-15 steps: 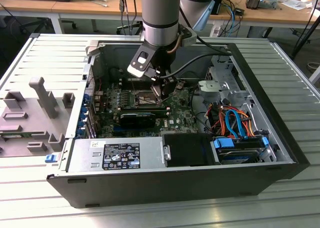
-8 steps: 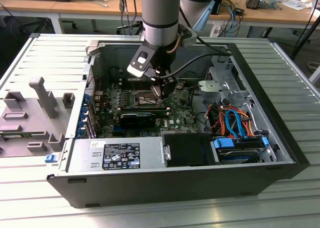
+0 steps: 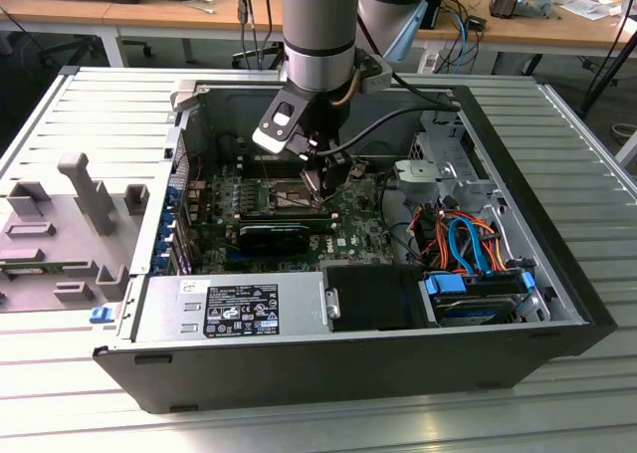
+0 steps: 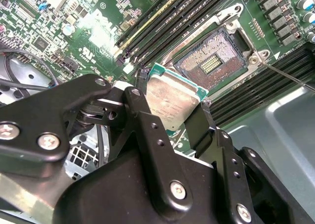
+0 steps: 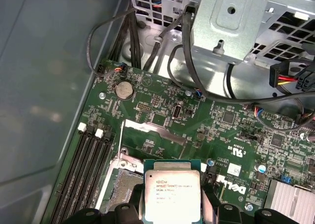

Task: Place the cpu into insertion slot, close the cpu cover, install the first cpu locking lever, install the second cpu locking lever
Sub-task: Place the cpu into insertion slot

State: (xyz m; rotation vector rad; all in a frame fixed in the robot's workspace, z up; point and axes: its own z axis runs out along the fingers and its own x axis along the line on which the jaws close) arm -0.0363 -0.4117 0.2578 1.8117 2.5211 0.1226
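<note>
**Chip pinched, socket open beneath**

The insertion slot (image 4: 211,61) lies uncovered, with long black memory slots (image 4: 162,17) tight along both sides (cramped inside the case (image 3: 348,373)). I reach straight down at the centre of the exterior view, over the green motherboard (image 3: 358,224). My gripper (image 4: 170,102) is clamped on the cpu (image 4: 172,106) by two opposite edges. It has a dull silver top and a green rim, and it sits close above the slot.

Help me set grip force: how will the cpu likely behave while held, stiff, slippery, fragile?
Probably stiff: the cpu is a flat plate with a metal top, and the gripper holds it with no visible bend. Possibly slippery, since it is pinched by its thin edges and the metal top looks smooth. Likely light for its size, being so thin.
</note>
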